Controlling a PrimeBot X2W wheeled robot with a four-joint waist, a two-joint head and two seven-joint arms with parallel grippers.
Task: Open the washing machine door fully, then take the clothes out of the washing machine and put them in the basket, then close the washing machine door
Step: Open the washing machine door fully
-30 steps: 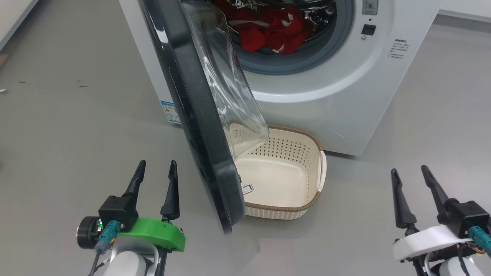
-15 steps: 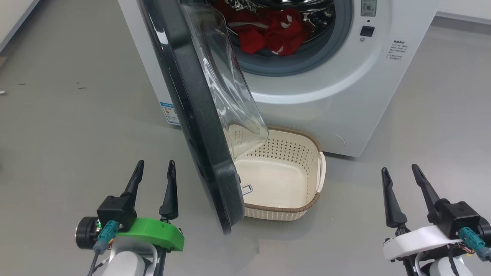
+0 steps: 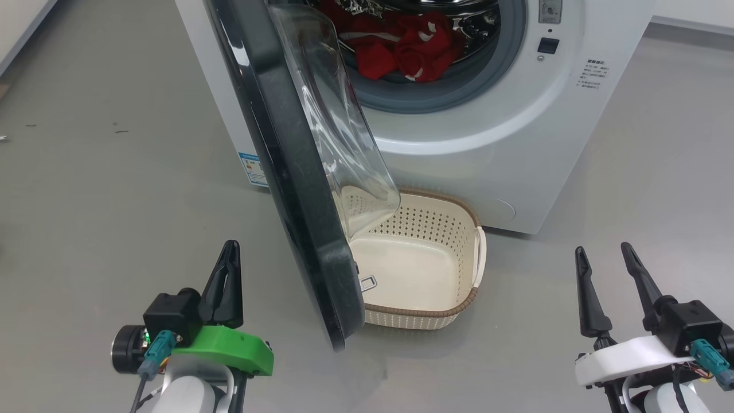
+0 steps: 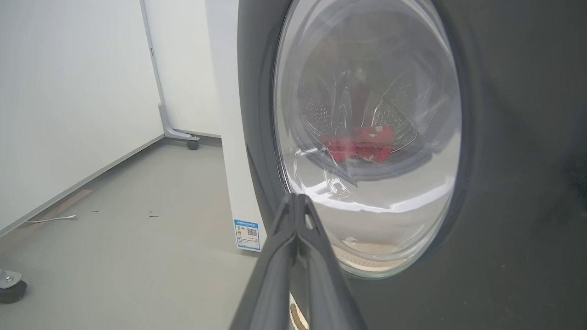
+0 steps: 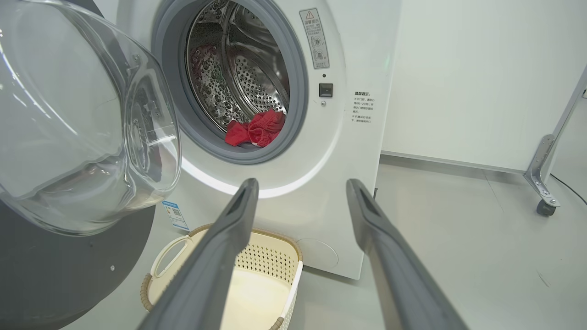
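Head view: glossy black round washing machine door point(image 3: 287, 172) with bulging clear glass bowl stands half-open, edge-on, overlapping left part of cream perforated basket point(image 3: 427, 221) with brown woven rim. Crumpled red clothes point(image 3: 407, 46) lie in steel drum of white washing machine point(image 3: 487, 143). Left gripper point(image 3: 231, 246) fingers pressed together, empty; apart half second ago. Right gripper point(image 3: 602, 248) spread, empty, unchanged.

Grey floor point(image 3: 86, 189), white wall point(image 4: 69, 91), castered metal frame leg point(image 5: 541, 160)
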